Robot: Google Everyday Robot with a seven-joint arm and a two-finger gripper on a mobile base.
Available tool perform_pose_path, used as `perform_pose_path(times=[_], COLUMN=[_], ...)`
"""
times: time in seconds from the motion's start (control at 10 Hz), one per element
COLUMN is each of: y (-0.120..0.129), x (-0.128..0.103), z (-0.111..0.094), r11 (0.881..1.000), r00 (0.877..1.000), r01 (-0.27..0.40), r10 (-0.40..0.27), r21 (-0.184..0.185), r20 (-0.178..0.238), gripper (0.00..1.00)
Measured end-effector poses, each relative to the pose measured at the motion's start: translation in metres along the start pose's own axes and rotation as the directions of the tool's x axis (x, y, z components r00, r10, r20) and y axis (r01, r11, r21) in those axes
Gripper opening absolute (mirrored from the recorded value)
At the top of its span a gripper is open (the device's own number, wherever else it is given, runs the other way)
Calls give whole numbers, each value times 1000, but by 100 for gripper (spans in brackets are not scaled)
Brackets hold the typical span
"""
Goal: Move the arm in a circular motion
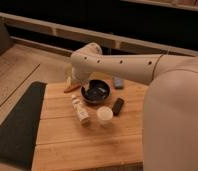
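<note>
Jaws cannot be made out: the gripper (71, 84) points down at the far left of the board, behind the arm's bent wrist, so whether it is apart or together cannot be told.

Nearest of all is the fat cream-white shoulder of the arm (122, 65), filling the near right corner. On the wooden board (87, 142) stand a small white cup (105, 114) and, just left of it, a little bottle (80, 109) lying down. A dark flat thing (117, 106) lies just right of the cup. Farther back sits a dark bowl (96, 91). An orange thing (71, 89), maybe a carrot, lies left of the bowl, near the gripper. A small blue-grey thing (118, 82) rests at the far edge. A dark mat (14, 125) lies on the left.

The arm reaches from the right across the far side of the board, above the bowl, and its elbow bends at the far left.

To make a good circle, the arm should probably stay high, go slow and round, and keep clear of the bowl and bottle.
</note>
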Motion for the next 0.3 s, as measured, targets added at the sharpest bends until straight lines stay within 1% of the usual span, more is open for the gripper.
perform_pose_path(times=[0.1, 0.2, 0.3], y=[-17, -45, -73], x=[10, 16, 19], z=[-2, -6, -11], r11=[999, 993, 982], r00=[999, 996, 990], r01=[-38, -92, -142], r10=[38, 93, 143], r21=[30, 78, 122], r20=[-8, -5, 4], gripper=[65, 65, 65])
